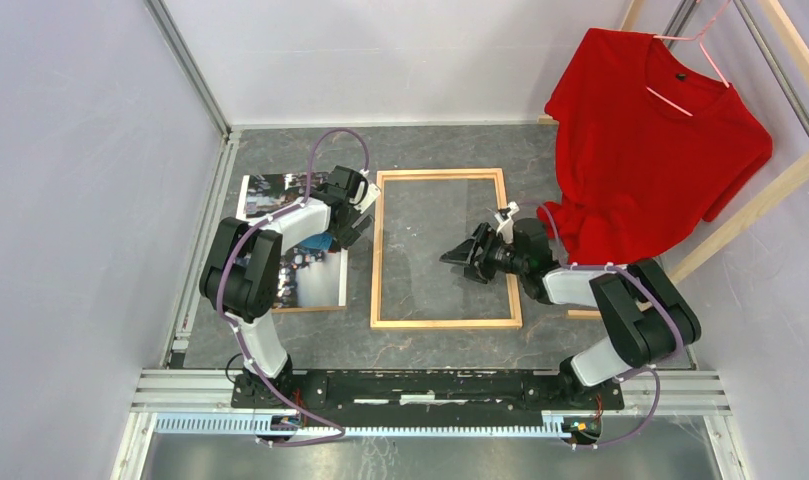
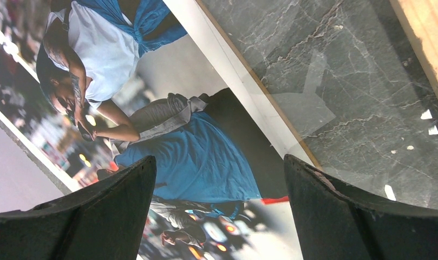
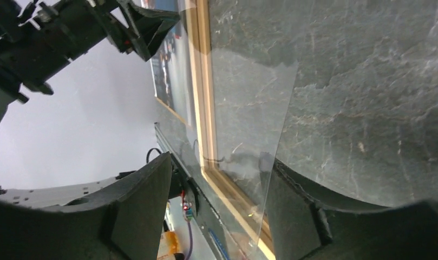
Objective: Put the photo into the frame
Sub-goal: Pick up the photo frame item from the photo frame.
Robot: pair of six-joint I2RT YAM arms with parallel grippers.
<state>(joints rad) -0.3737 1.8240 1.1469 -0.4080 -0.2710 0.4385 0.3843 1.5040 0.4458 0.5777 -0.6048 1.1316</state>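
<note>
Our left gripper [image 2: 219, 162] hangs released over the photo [image 2: 200, 157], a white-edged print of people in blue. It lies flat just left of the frame [image 1: 445, 323], its edge near the rail. Inside the frame we see open table [image 1: 280, 150]; the right gripper [image 1: 460, 256] hovers there, also released.

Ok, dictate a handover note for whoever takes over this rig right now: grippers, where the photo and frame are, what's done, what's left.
Left gripper: open, holding nothing, over the photo's right side.
Right gripper: open, holding nothing, over the frame's opening toward its right rail.
Photo: flat on the table, left of the frame and outside it.
Frame: flat mid-table with no photo in it; a clear sheet lies at its left rail.
Done: nothing placed yet.
Left: grasp the photo and set it into the frame.
</note>
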